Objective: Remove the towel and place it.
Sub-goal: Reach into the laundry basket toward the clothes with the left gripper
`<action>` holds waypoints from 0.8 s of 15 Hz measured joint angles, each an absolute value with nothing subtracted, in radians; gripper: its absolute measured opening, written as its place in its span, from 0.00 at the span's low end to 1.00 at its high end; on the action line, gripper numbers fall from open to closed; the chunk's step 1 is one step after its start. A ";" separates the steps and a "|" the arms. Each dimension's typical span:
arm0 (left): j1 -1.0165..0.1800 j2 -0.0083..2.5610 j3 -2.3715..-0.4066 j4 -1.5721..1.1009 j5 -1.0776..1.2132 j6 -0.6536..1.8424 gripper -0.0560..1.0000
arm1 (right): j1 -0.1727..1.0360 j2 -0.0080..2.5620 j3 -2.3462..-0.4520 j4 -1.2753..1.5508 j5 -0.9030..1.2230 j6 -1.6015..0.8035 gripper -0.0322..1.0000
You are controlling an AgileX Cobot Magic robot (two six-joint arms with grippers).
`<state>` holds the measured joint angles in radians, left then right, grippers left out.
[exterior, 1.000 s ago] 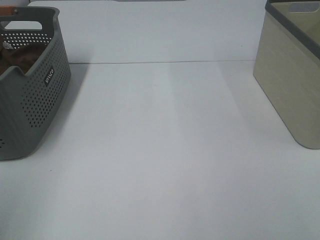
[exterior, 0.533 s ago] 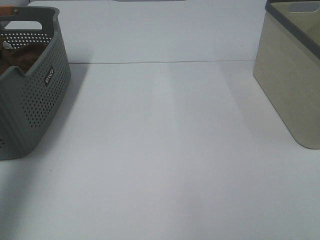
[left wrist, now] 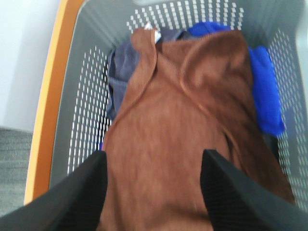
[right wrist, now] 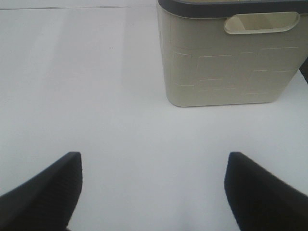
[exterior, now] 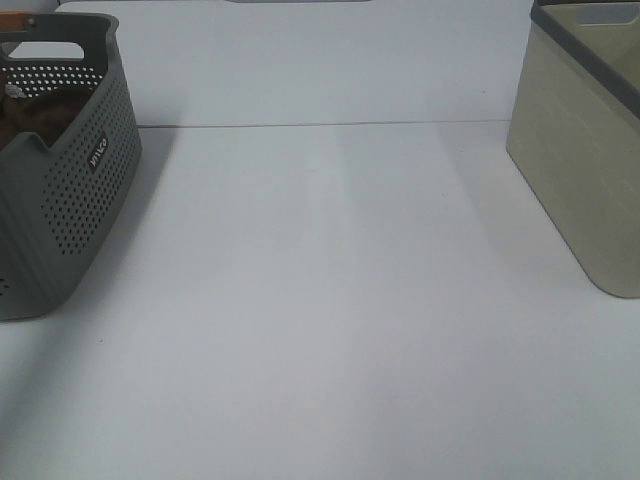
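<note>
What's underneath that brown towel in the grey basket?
A bright blue cloth pokes out along one edge and a dark greyish-blue cloth at another. Whatever lies beneath the middle of the towel is covered.

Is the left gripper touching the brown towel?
Cannot tell. The left wrist view looks down past the left gripper onto the towel, hiding any gap.
</note>
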<state>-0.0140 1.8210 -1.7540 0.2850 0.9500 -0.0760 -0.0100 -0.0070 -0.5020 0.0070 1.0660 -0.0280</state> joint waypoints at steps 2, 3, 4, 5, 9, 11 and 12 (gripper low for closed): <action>-0.013 2.041 -1.998 0.329 0.951 -0.076 0.58 | -0.010 -0.007 -0.502 0.007 1.066 -0.028 0.78; -0.013 2.095 -2.056 0.342 0.951 -0.076 0.58 | -0.010 -0.007 -0.502 0.007 1.066 -0.028 0.78; -0.012 2.150 -2.109 0.360 0.950 -0.076 0.58 | -0.010 -0.007 -0.502 0.007 1.066 -0.028 0.78; -0.012 2.194 -2.151 0.381 0.947 -0.076 0.58 | -0.010 -0.007 -0.502 0.007 1.066 -0.028 0.78; -0.011 2.338 -2.219 0.480 0.920 -0.102 0.58 | -0.010 -0.007 -0.502 0.007 1.066 -0.028 0.78; 0.000 2.386 -2.221 0.505 0.895 -0.147 0.57 | -0.010 -0.007 -0.502 0.007 1.066 -0.028 0.78; 0.014 2.401 -2.221 0.505 0.883 -0.174 0.57 | -0.010 -0.007 -0.502 0.007 1.066 -0.028 0.78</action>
<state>0.0140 2.4010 -2.2210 0.5050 0.8830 -0.1740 -0.0100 -0.0070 -0.5020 0.0070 1.0660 -0.0280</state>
